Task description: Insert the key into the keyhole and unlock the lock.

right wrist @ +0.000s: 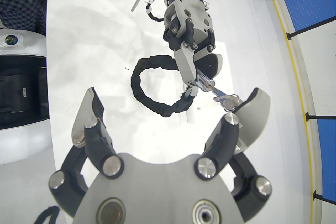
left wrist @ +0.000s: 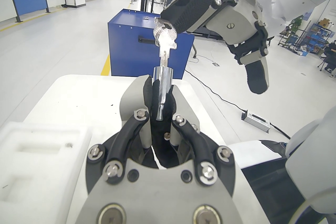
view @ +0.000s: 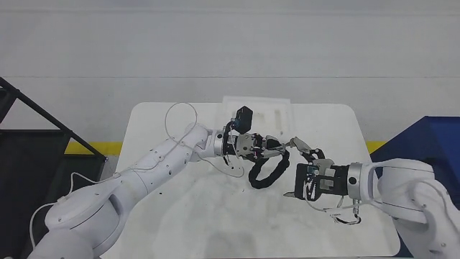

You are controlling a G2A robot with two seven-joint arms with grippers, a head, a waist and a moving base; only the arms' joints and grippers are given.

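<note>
Key [left wrist: 166, 37] sits in the keyhole of the lock [left wrist: 162, 86], whose barrel the left end effector [left wrist: 160, 89] pinches; right end effector [right wrist: 174, 101] spread, one pad [left wrist: 189, 9] against the key's head, so insertion looks done, the unlocking turn apparently not yet made.

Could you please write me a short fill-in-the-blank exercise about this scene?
1. The silver metal key sits in the ____ of the chrome lock cylinder.
2. The left hand is ____ on that cylinder.
3. The right hand is ____, one finger at the key's head.
4. The lock's black fabric-covered cable forms a ____.
Missing words: keyhole; shut; open; loop.
</note>
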